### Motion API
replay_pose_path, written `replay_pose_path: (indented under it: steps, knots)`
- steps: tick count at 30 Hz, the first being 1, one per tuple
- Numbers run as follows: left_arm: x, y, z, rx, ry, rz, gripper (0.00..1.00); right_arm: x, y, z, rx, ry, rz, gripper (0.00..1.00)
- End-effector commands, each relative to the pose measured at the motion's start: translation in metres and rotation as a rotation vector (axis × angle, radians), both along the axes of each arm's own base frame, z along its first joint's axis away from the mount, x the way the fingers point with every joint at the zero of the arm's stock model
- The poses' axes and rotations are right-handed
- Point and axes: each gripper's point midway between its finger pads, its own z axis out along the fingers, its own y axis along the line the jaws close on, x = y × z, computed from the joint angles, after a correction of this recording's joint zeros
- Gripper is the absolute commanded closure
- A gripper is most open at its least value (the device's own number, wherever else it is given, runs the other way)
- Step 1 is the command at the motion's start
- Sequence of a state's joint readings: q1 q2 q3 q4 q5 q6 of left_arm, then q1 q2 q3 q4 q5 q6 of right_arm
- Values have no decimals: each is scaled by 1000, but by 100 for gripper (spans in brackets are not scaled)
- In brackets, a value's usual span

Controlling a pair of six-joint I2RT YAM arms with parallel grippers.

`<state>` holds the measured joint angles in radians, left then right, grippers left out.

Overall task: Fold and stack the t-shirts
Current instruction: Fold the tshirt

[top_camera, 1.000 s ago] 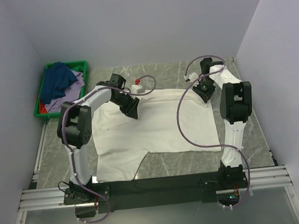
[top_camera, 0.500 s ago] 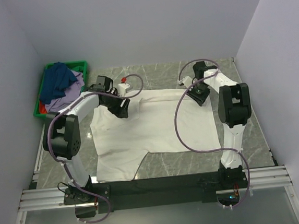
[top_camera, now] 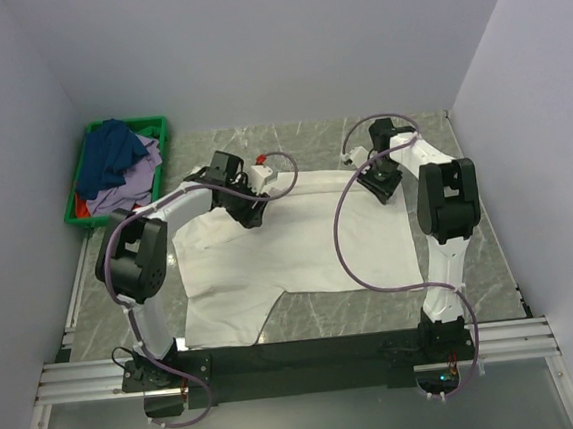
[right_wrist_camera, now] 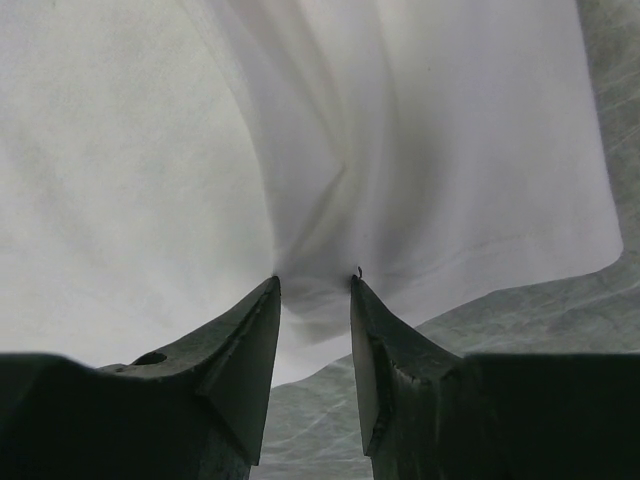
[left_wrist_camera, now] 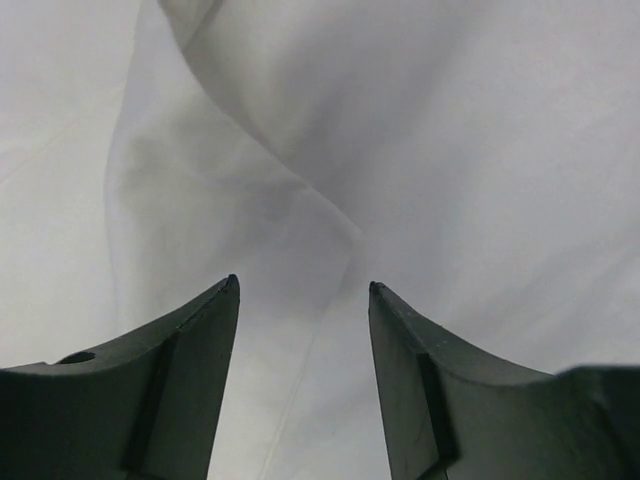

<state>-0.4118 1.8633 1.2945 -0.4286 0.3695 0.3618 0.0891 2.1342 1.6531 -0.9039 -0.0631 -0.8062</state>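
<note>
Tabletop [top_camera: 310, 142] of grey marble pattern is seen from above, with two white robot arms mounted at its near edge. A large white t-shirt [top_camera: 299, 238] is spread mostly flat across the middle of the table. The left gripper [top_camera: 249, 216] is held over the far left part of this shirt; its jaws are parted, and only loosely creased cloth is seen between and beyond them. The right gripper [top_camera: 380, 188] is placed at the shirt's far right corner, near the hem. Its jaws are partly open, and folds of the white cloth lie below and between them. At the far left corner, a dark blue t-shirt [top_camera: 109, 155], a lavender t-shirt [top_camera: 135, 178] and a red t-shirt [top_camera: 83, 204] are heaped in a green crate [top_camera: 154, 122].
</note>
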Motion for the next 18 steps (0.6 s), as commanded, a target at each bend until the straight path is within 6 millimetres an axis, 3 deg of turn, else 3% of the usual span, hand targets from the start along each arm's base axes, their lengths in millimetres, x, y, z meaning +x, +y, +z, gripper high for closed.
replay_pose_path:
  steps: [1,8,12,13,18]
  knots:
    - [12,-17,6,-19,-39,-4,40,-2,-4,10,-8,-20,-14,58]
    - [3,-24,-17,3,8,-22,42,-4,-6,0,-19,-1,-23,57]
    - [5,-20,-23,22,3,-7,51,-5,-10,-4,-31,6,-26,57]
    - [7,-19,-24,30,0,0,54,-5,-10,-5,-29,9,-21,36]
    - [8,-17,-27,40,5,7,74,-6,-13,0,-22,8,-27,35]
